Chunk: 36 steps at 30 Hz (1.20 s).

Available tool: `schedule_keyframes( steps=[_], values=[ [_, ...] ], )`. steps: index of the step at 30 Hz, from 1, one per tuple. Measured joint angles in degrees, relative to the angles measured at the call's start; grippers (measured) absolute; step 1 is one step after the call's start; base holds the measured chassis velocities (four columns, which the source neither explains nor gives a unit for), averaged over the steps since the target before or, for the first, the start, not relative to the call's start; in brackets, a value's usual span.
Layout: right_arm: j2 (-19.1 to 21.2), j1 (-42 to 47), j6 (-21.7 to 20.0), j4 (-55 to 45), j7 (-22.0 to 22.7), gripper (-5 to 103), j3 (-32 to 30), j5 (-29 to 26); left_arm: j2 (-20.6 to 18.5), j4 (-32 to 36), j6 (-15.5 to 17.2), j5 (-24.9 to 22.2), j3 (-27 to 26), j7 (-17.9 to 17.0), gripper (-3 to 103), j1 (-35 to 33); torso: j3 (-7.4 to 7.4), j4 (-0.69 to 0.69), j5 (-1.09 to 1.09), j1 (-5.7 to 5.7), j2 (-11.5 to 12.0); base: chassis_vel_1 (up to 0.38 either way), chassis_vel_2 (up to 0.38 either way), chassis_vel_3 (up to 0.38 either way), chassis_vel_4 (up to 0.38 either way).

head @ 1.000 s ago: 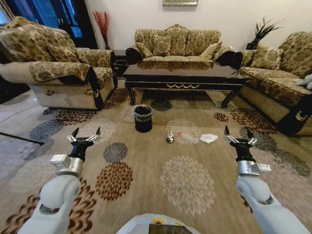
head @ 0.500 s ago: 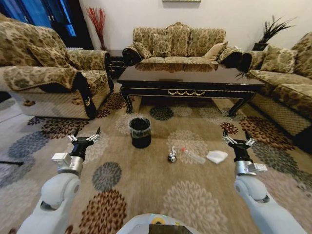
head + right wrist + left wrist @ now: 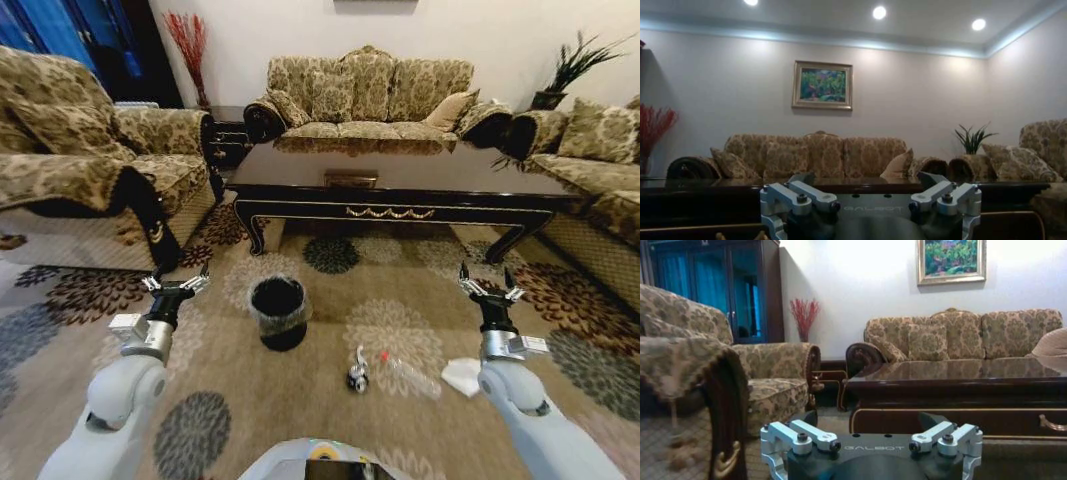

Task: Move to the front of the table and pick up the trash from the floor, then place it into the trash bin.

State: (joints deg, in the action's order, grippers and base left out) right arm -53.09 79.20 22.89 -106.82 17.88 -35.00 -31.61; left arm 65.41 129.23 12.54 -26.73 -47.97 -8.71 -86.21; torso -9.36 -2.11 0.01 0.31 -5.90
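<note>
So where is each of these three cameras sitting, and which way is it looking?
Head view: high on the robot, looking down at the trash bin, trash and table; both arms show, left gripper and right gripper open.
Left wrist view: behind the left gripper, facing the table.
Right wrist view: behind the right gripper, facing the painting.
All share the sofa.

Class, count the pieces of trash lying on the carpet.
3: a small can-like piece, a clear bottle beside it, and crumpled white paper nearest the right arm.
</note>
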Motion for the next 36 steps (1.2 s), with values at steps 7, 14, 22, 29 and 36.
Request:
schedule_keyframes(
  steps=[7,14,22,29,36],
  values=[
    [-0.11,0.14,-0.08,-0.26,0.92,100,-0.02,0.45,-1.65,0.34,2.25,-4.78,3.34,-3.78,100,0.38,0.07,0.00,-0.01,-0.10,-0.04,-0.036,0.037,0.027,-0.012],
    [-0.40,0.04,-0.28,0.00,2.22,100,0.38,0.71,-3.97,1.47,17.70,-26.10,7.53,-16.56,100,3.01,0.04,0.01,0.01,-0.08,-0.04,0.017,-0.032,-0.033,0.028],
    [-0.58,0.15,-0.45,0.56,2.57,100,0.63,1.18,-5.34,-7.27,27.15,-39.87,15.20,-26.76,100,9.57,0.03,0.00,-0.01,-0.06,-0.04,0.000,0.000,0.000,0.000],
    [-0.62,-0.60,-0.56,1.95,2.59,100,2.20,1.56,-3.96,-15.14,26.39,-38.26,18.70,-26.75,100,13.45,0.02,0.00,-0.01,-0.06,-0.04,0.000,0.000,0.000,0.000],
    [-0.91,-1.34,-0.56,2.93,2.60,100,3.23,1.80,-2.95,-19.83,25.25,-37.20,19.63,-24.69,100,15.11,0.02,0.00,0.00,-0.06,-0.04,0.000,0.000,0.000,0.000]
  ],
)
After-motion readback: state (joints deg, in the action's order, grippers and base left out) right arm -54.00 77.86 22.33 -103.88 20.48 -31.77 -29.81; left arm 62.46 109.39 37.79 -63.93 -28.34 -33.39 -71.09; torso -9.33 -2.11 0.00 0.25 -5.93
